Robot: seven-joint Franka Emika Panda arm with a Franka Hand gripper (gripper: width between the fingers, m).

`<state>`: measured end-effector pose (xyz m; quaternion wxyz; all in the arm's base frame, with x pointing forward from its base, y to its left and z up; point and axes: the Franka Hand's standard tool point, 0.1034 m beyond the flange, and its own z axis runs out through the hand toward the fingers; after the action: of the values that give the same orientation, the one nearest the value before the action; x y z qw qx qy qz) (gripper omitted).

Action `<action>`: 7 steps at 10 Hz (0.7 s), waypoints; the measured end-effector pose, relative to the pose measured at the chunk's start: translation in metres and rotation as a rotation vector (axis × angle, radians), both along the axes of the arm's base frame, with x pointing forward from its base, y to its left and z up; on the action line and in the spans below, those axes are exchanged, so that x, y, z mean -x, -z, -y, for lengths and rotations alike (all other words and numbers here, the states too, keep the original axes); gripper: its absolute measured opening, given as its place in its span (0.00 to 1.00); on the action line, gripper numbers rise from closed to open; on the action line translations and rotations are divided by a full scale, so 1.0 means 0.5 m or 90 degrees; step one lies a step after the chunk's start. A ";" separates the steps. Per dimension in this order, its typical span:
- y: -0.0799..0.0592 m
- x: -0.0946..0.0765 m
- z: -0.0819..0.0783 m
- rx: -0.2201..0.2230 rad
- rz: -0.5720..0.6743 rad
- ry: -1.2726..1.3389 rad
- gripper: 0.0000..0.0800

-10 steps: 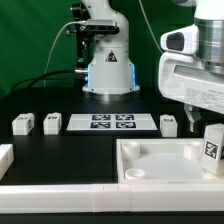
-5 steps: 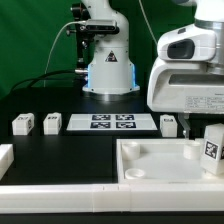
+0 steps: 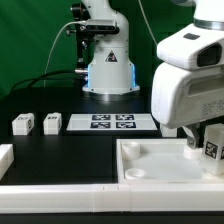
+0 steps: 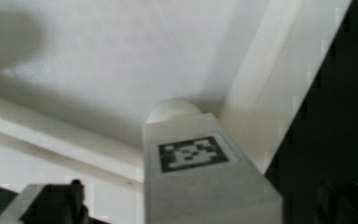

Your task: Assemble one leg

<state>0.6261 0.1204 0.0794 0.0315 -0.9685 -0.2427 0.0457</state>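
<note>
A leg [image 3: 211, 145], a small white post with square tags on its sides, stands upright in the near right corner of the large white square tray [image 3: 150, 168] at the exterior view's right. In the wrist view the same leg [image 4: 197, 152] rises between my dark fingertips [image 4: 60, 203], with white tray showing between the leg and that finger. My gripper [image 4: 202, 208] is open around the leg without clamping it. In the exterior view the white wrist housing [image 3: 190, 90] hangs right over the leg and hides most of the fingers.
Two more tagged legs [image 3: 23, 124] [image 3: 52, 123] lie on the black table at the exterior view's left. The marker board [image 3: 112, 123] lies in the middle, before the robot base [image 3: 108, 70]. A white part's corner [image 3: 5, 157] shows at the left edge.
The arm has come down and toward the exterior view's left, onto the leg in the tray. Its housing now covers the small leg that stood by the marker board's right end.
</note>
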 end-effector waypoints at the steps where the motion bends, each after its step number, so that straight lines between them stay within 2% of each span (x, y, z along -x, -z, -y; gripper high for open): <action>1: 0.000 0.000 0.001 -0.002 0.001 -0.022 0.81; 2: 0.000 0.000 0.001 -0.002 0.001 -0.018 0.76; 3: 0.000 0.000 0.001 -0.002 0.001 -0.018 0.59; 4: 0.000 0.000 0.001 -0.002 0.001 -0.018 0.59; 5: 0.000 -0.002 0.004 0.000 0.002 -0.018 0.37; 7: 0.000 -0.002 0.005 0.000 0.002 -0.015 0.37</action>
<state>0.6269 0.1177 0.0794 0.0308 -0.9656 -0.2543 0.0446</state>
